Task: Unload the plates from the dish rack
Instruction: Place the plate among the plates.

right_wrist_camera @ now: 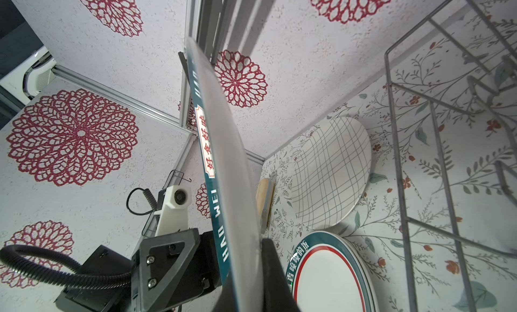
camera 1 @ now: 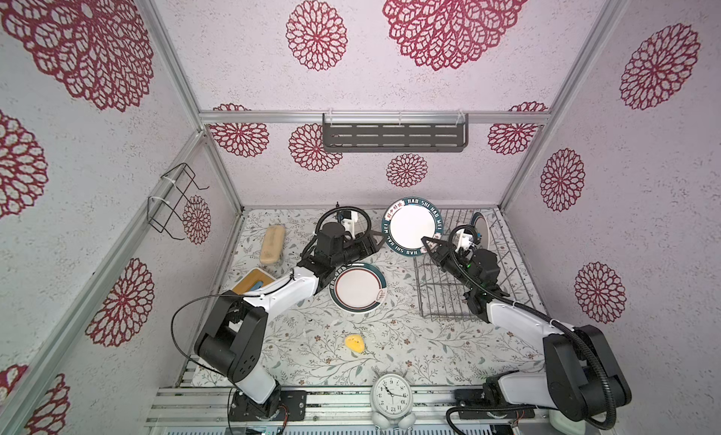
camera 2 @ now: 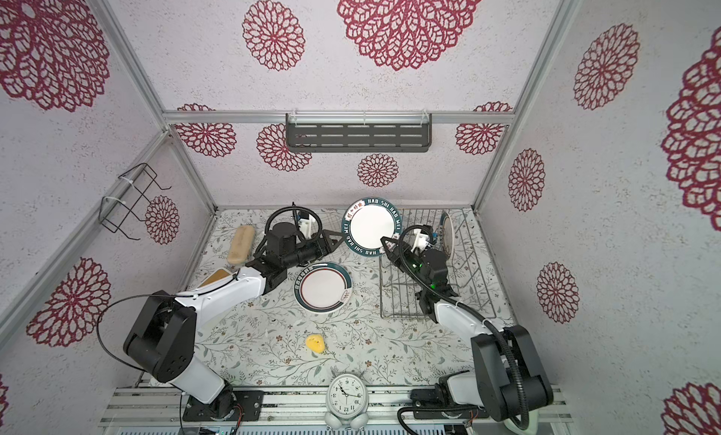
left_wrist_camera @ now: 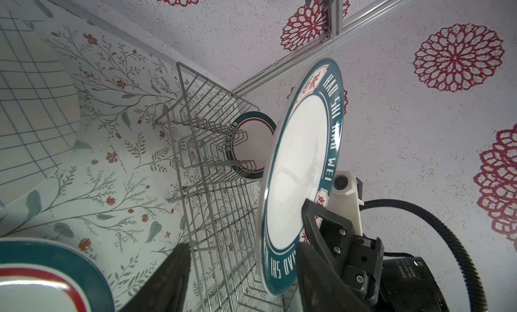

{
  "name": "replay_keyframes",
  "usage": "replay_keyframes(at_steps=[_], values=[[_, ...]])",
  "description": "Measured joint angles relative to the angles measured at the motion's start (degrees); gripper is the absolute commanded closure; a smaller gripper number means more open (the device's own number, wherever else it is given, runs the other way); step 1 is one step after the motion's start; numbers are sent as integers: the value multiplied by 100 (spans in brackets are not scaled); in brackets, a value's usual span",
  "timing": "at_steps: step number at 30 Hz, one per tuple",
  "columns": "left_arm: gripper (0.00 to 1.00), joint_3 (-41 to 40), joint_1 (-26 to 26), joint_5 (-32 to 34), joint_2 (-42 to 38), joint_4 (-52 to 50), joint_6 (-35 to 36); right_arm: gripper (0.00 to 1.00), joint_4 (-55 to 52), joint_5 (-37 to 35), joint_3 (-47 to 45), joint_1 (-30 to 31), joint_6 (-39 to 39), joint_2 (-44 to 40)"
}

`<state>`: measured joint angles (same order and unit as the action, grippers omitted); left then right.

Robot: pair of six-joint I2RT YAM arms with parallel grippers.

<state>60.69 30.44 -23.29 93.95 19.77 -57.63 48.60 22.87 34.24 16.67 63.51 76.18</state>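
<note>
Well, the right gripper (camera 1: 426, 242) is pinched tight on the plate (camera 1: 411, 226) at its five o'clock edge, holding it up on edge by the ten o'clock corner of the dish rack (camera 1: 441, 296). Its teal rim reads "HAO SHI HAO WEI" beside red Chinese characters. The left gripper (camera 1: 381, 238) straddles the eight o'clock edge, jaws partway apart, one clear of the china.

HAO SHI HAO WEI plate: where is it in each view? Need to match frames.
In a top view: HAO SHI HAO WEI plate, face-on, right of centre.
In a top view: the plate, at centre.
Left wrist: the plate, tilted, face showing.
Right wrist: the plate, nearly edge-on, mid-picture.
Shared landmark: the teal-rimmed plate lying flat, in all four.
</note>
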Motion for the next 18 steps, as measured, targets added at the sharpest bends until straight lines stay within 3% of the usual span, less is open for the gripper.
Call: replay_keyframes(at_steps=[18], values=[[80,46,81,-205,306,498,-315,100,39,184,-15,26,61,-2]])
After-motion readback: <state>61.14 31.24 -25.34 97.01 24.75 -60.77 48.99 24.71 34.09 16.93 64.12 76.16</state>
